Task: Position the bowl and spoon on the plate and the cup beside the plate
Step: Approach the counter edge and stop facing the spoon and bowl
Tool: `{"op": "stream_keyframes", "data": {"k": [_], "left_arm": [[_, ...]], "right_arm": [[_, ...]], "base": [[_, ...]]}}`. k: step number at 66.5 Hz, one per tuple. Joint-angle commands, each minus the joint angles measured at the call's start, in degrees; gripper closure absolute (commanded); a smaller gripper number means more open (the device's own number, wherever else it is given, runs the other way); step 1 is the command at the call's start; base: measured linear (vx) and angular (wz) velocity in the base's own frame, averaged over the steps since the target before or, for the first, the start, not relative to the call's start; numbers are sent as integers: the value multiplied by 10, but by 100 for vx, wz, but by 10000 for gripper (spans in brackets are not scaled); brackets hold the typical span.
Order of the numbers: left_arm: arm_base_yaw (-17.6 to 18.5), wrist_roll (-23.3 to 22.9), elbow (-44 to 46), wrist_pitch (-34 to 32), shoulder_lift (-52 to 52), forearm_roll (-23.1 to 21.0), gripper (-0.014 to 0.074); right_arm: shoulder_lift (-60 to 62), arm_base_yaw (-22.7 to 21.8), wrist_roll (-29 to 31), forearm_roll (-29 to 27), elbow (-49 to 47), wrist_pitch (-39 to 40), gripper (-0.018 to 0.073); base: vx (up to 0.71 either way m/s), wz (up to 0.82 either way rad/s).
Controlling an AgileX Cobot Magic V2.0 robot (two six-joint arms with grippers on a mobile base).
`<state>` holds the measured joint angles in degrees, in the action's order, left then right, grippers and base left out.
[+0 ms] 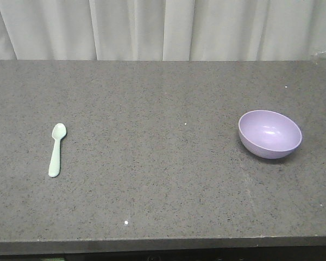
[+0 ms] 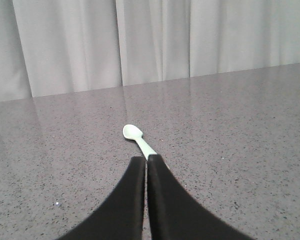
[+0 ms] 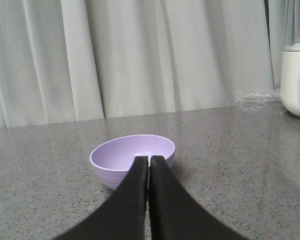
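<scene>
A pale mint-green spoon lies on the grey counter at the left, scoop toward the curtain. A lavender bowl sits upright and empty at the right. In the left wrist view the spoon lies just beyond my left gripper, which is shut with nothing between its black fingers. In the right wrist view the bowl stands right behind my right gripper, also shut and empty. The plate and the cup are out of view. Neither gripper shows in the front view.
The speckled grey counter ends at a front edge near the bottom of the front view. A white curtain hangs behind it. A white appliance and crinkled clear plastic stand at the far right.
</scene>
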<state>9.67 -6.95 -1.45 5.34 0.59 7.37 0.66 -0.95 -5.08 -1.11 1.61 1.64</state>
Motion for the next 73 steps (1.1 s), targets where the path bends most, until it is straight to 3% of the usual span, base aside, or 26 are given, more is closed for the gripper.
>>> {"op": "stream_keyframes", "data": {"k": [1, 73], "left_arm": [[4, -4, 4, -43, -3, -1, 603], [4, -4, 4, -49, -3, -1, 603]], "right_arm": [[5, -3, 5, 2, 2, 45, 562], [5, -3, 5, 2, 2, 46, 562]], "base": [[0, 0], [0, 0]]}}
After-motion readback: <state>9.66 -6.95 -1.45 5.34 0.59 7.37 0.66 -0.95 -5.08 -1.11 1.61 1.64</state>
